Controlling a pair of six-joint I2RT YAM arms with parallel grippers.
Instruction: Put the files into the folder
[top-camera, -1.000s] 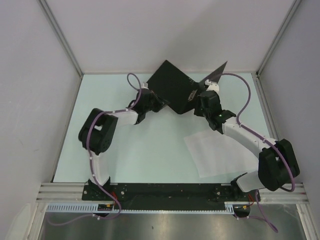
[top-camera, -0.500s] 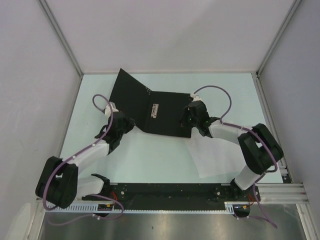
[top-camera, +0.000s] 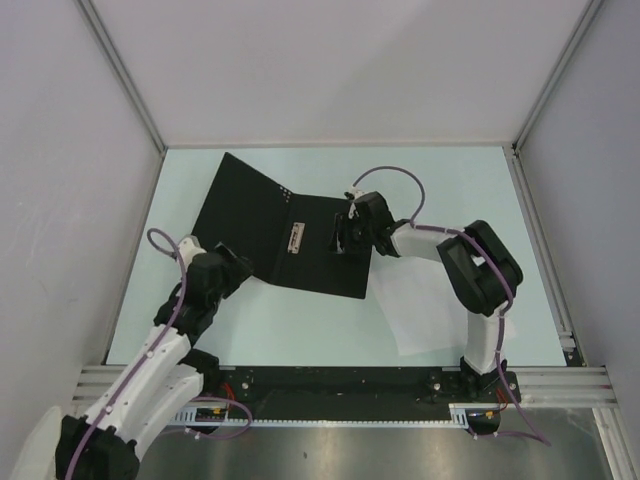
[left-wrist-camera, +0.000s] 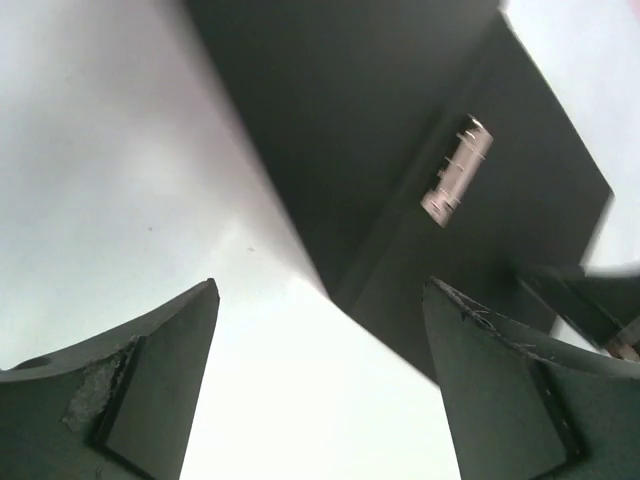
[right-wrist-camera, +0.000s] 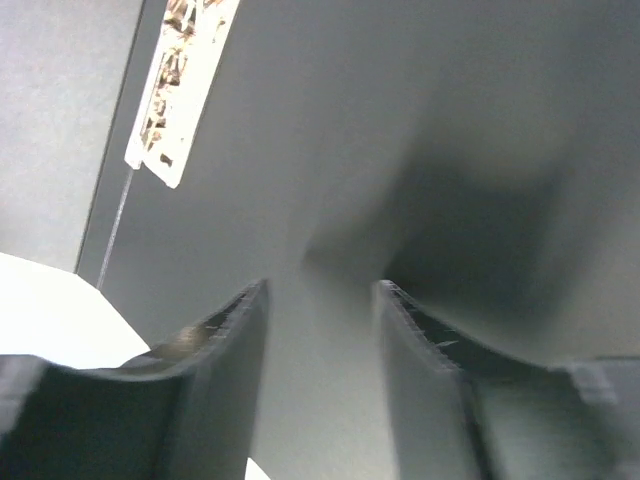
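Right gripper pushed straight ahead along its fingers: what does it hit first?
The folder: its black inside face lies directly ahead of the right gripper, apparently very close. It would meet that before the clip.

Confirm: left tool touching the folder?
Cannot tell. In the left wrist view the open left tool frames the folder corner; one finger overlaps its black cover, but neither contact nor gap shows plainly.

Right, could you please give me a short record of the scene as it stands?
folder: open on the table, black inside up, clip by the spine
files: white sheets right of folder, not inside
left hand: open, empty, near folder's left cover
right hand: open, over folder's right cover
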